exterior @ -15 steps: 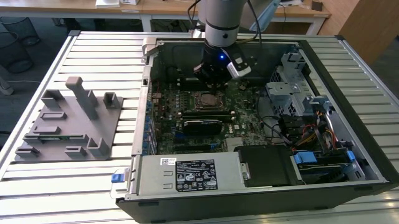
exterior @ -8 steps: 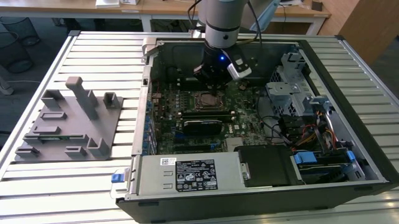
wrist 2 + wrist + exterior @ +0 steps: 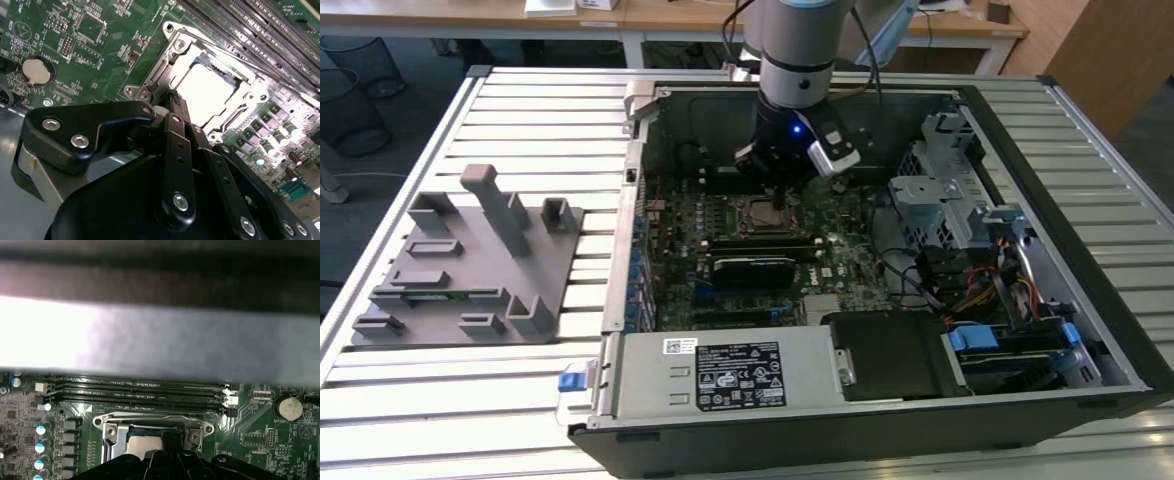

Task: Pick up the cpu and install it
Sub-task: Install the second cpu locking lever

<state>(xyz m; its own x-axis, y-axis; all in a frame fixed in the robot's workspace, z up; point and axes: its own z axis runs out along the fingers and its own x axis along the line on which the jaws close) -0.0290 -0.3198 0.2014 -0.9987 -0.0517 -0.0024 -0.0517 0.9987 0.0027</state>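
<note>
The cpu (image 3: 206, 91) lies flat inside the metal-framed socket (image 3: 172, 47) on the green motherboard, its silvery top lit bright. In the first wrist view the cpu (image 3: 141, 444) sits inside the same frame, partly behind the gripper. My gripper (image 3: 176, 99) hangs just over the cpu's edge with its black fingers drawn together and nothing between them. In the exterior view the gripper (image 3: 781, 207) points straight down over the socket (image 3: 761, 213) in the middle of the open computer case. I cannot tell whether the fingertips touch the chip.
Memory slots (image 3: 140, 392) run beside the socket and a coin battery (image 3: 37, 70) lies on the board. A drive cage and cables (image 3: 947, 195) fill the case at the exterior view's right; the power supply (image 3: 720, 375) sits at its near end. A grey fixture tray (image 3: 467, 270) stands outside.
</note>
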